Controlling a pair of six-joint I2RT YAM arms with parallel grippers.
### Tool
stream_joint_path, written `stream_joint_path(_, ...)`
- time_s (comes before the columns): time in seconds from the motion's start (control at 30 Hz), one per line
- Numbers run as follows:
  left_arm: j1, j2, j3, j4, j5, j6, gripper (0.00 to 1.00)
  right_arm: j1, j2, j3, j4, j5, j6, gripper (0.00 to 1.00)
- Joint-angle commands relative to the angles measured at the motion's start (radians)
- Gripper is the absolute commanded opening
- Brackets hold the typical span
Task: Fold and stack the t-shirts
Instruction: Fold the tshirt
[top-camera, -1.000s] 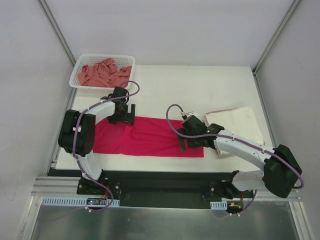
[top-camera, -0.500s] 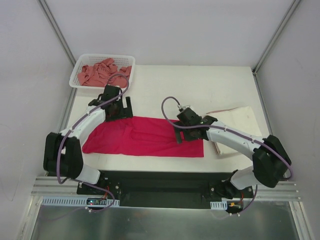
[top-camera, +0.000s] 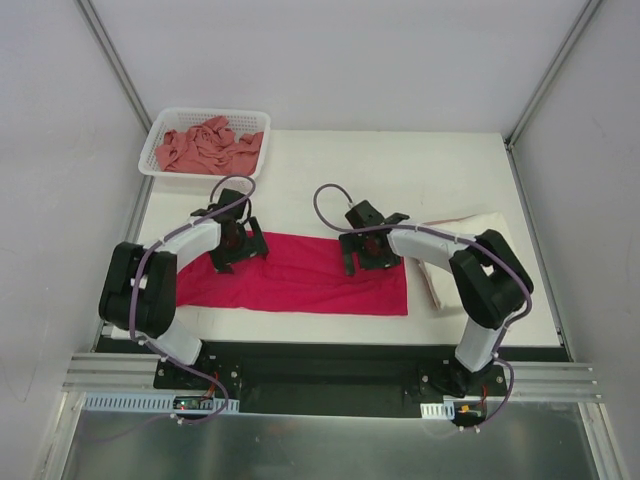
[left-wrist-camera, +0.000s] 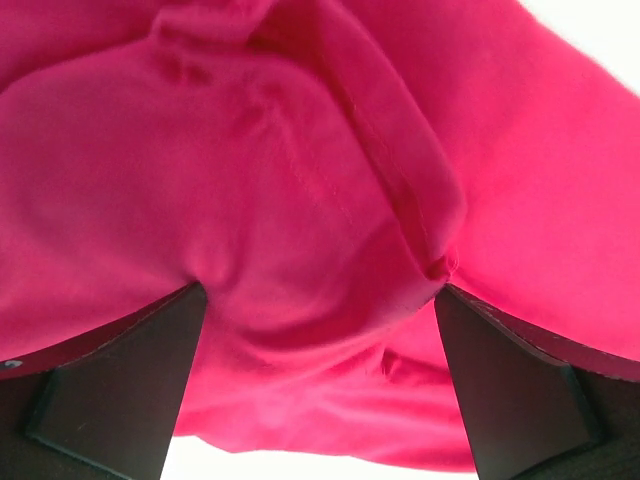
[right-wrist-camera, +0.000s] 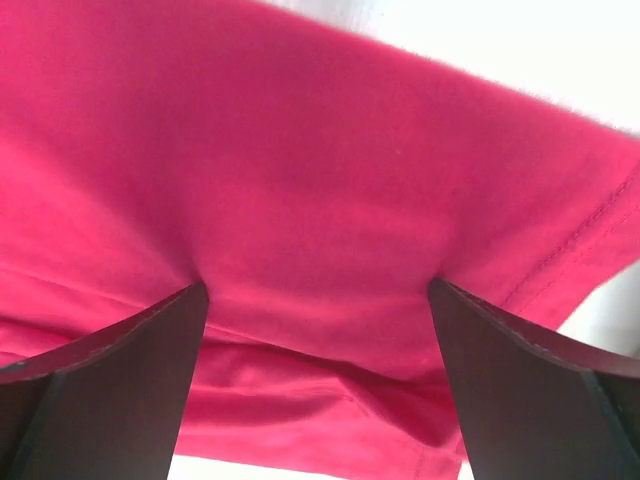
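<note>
Cream t-shirt (top view only)

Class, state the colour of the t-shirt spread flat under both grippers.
The t-shirt is plain bright magenta-red, best seen in the top external view.

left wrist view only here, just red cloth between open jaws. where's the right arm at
Observer: The right jaws are open too, down on the same red shirt near its far edge, right of centre.
Operator: is the shirt flat
Observer: Mostly. It lies as a long band across the near side of the table, with wrinkles around the middle.
Operator: anything folded yet
Observer: A cream shirt lies folded on the table to the right of the red one.
</note>
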Motion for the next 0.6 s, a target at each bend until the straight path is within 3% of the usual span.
stream_joint_path(0.0, -0.02, 0.123, 0.099, 0.008, 0.017, -0.052, 0.99, 0.014, -0.085, -0.101, 0.024, -0.113, 0.06, 0.97)
stream_joint_path(0.33, -0.196, 0.424, 0.45, 0.005, 0.108, 0.02, 0.99, 0.195, -0.306, -0.35, -0.002, -0.213, 0.108, 0.97)
stream_joint_path(0.57, -0.296, 0.714, 0.827, -0.024, 0.273, 0.132, 0.99, 0.308, -0.316, -0.33, 0.004, -0.308, 0.108, 0.97)
